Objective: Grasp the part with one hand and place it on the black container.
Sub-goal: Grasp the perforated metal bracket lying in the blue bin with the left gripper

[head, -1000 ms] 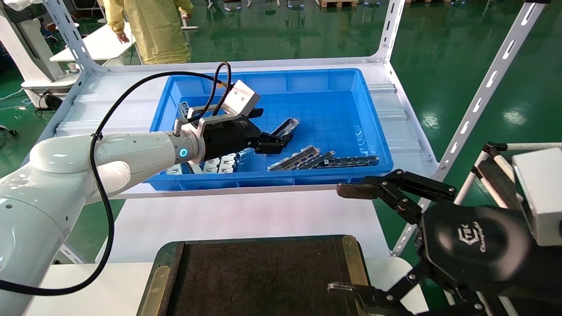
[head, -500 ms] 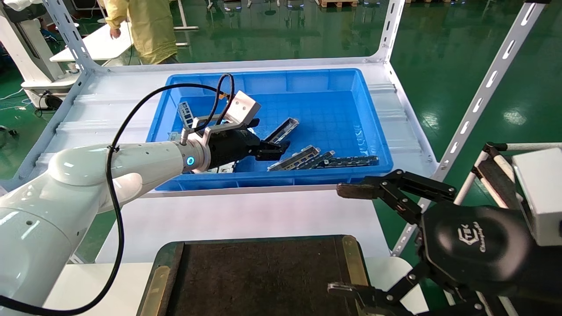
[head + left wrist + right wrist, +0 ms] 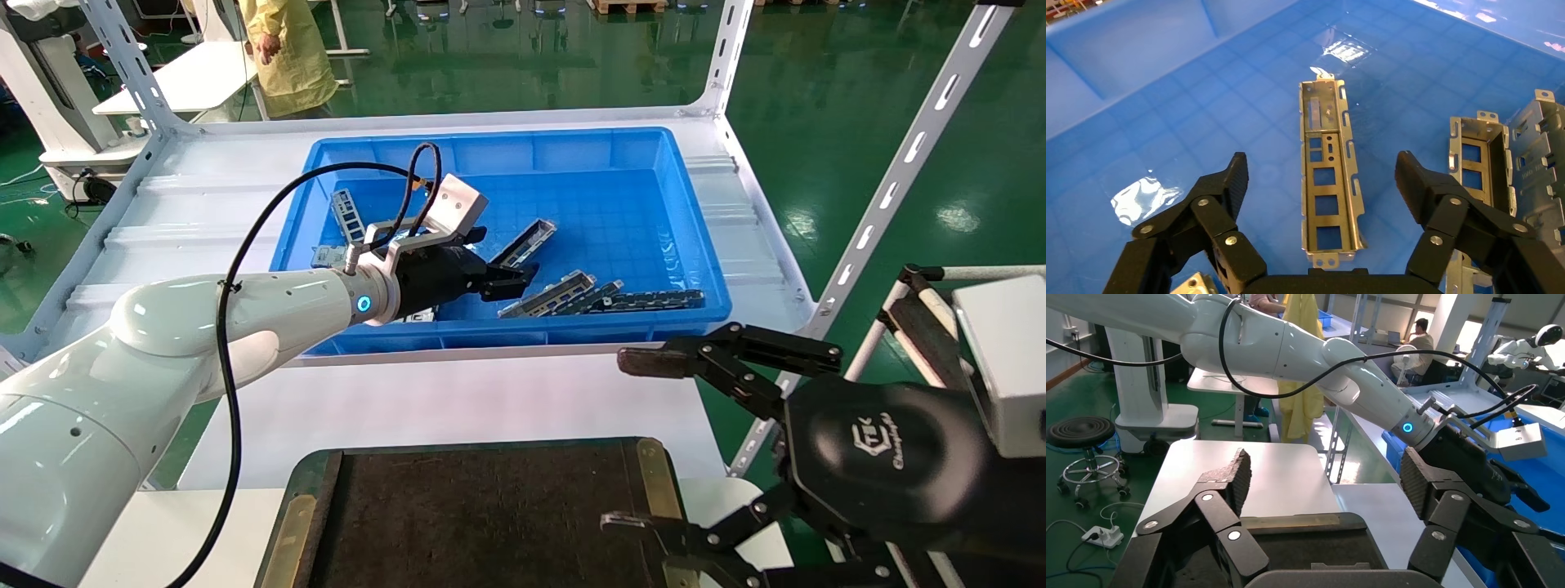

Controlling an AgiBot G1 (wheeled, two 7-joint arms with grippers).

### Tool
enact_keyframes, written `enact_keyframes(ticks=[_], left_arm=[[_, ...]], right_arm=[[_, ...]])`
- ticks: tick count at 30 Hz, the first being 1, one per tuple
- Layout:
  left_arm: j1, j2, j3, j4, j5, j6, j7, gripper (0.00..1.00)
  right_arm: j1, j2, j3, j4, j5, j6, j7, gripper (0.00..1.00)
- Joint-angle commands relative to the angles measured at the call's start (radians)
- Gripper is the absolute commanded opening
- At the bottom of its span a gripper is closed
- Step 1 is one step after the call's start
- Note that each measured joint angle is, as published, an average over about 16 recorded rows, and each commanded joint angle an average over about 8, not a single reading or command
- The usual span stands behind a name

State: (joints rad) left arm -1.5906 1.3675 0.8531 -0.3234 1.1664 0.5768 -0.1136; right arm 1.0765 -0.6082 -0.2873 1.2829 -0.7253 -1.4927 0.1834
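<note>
The part [image 3: 1326, 177], a slim silver-grey U-channel bracket with rectangular cut-outs, lies on the floor of the blue bin; it also shows in the head view [image 3: 529, 241]. My left gripper [image 3: 1322, 168] is open, one finger on each side of the part's near end, not touching it. In the head view the left gripper [image 3: 511, 282] is inside the bin, at the part's near end. The black container [image 3: 482, 514] lies at the near edge of the table. My right gripper [image 3: 625, 441] is open and empty beside the container's right edge.
The blue bin [image 3: 621, 147] stands on a white shelf. It holds more brackets [image 3: 549, 296], a darker slotted strip [image 3: 654, 300] and a flat ladder-like strip [image 3: 347, 212]. Other brackets [image 3: 1477, 159] lie next to the part. White slotted uprights [image 3: 899, 171] stand at the right.
My left arm has reached further in and the gripper has sunk a little toward the part's near end. My right gripper has stayed in place. The person in yellow has moved a little.
</note>
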Motion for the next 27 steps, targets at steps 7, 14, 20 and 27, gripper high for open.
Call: enact_keyframes(ticks=[7, 14, 20, 27], left_arm=[[0.001, -0.002, 0.052, -0.002, -0.050, -0.023, -0.012, 0.00], [-0.002, -0.002, 0.089, 0.002, -0.090, -0.032, -0.011, 0.00], [-0.005, -0.003, 0.112, 0.000, -0.128, -0.038, -0.006, 0.00], [-0.020, -0.005, 0.128, -0.006, -0.177, -0.035, 0.020, 0.00]], right_arm=[[0.000, 0.000, -0.001, 0.000, 0.000, 0.000, 0.000, 0.00], [0.000, 0.000, -0.001, 0.000, 0.001, 0.000, 0.000, 0.00], [0.000, 0.001, -0.001, 0.000, 0.001, 0.001, -0.001, 0.00], [0.000, 0.001, -0.002, 0.000, 0.001, 0.001, -0.001, 0.00]])
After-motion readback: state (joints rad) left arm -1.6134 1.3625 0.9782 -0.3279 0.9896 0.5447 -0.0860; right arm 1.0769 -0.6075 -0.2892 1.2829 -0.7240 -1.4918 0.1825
